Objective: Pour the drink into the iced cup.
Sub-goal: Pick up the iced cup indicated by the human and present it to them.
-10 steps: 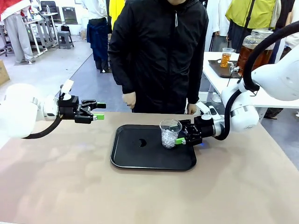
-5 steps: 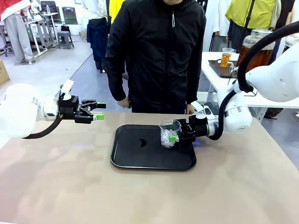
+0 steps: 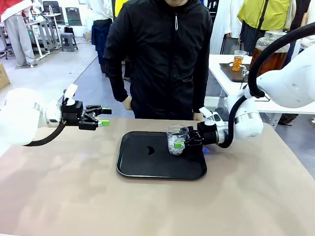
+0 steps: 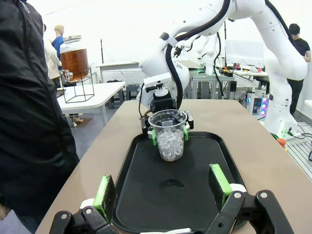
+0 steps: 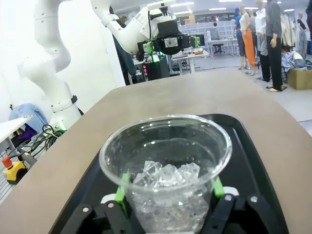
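Found right claw (image 3: 183, 143) straddling ice-filled cup (image 3: 176, 139) near tray's (image 3: 142, 173) far right corner, grip not confirmable; left claw (image 3: 105, 117) wide open, empty, above tabletop's (image 3: 74, 196) left edge; drink (image 3: 269, 59) in jar (image 3: 272, 35) on side table (image 3: 215, 60).

We lose base of iced cup (image 5: 165, 146) below bottom edge of right wrist view. Right hand (image 5: 169, 189) partly behind cup there. Green pads (image 5: 123, 187) peek out either side; we cannot tell if they press wall.

Front view: dispenser jar (image 3: 272, 37) partly behind right arm's black cable, drink (image 3: 281, 56) seen in part. Person (image 3: 162, 54) cut off at top edge. Dark mark (image 3: 150, 150) on tray (image 3: 133, 167) too small for us to identify.

Left wrist view: tray's near edge behind left hand (image 4: 161, 175); its lower part cut off by bottom edge.
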Robot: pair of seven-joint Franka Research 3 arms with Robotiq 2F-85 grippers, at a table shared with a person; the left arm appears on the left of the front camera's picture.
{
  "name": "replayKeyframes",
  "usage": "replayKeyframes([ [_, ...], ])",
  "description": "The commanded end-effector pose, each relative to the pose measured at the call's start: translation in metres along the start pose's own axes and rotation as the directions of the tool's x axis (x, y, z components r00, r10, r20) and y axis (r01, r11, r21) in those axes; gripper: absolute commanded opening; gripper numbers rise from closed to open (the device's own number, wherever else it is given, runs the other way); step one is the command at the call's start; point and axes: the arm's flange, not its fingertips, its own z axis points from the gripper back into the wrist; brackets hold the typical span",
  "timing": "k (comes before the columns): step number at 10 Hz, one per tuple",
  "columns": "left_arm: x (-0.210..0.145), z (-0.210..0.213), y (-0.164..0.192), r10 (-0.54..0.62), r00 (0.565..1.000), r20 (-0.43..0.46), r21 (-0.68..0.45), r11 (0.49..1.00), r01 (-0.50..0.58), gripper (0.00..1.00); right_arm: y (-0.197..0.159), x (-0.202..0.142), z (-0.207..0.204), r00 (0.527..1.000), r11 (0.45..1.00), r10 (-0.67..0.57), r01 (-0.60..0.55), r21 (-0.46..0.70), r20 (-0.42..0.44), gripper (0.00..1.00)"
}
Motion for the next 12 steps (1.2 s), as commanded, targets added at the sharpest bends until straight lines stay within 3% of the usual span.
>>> replayKeyframes([
  [1,0.002,-0.001,0.0,-0.003,1.0,-0.005,0.004,1.0,0.003,1.0,-0.006,0.002,-0.002,1.0,1.0,-0.002,0.002,0.01,0.029,0.48],
  [4,0.002,-0.001,0.0,-0.003,1.0,-0.005,0.004,1.0,0.003,1.0,-0.006,0.004,-0.001,0.999,1.0,-0.009,0.008,0.015,0.04,0.48],
  [6,0.002,-0.001,0.0,-0.003,1.0,-0.005,0.004,1.0,0.003,1.0,-0.002,0.025,0.007,0.999,1.0,0.019,-0.019,0.003,0.037,0.48],
  [12,0.002,-0.001,0.0,-0.003,1.0,-0.005,0.004,1.0,0.003,1.0,-0.002,0.171,0.034,0.997,0.997,0.071,-0.071,-0.032,0.017,0.48],
])
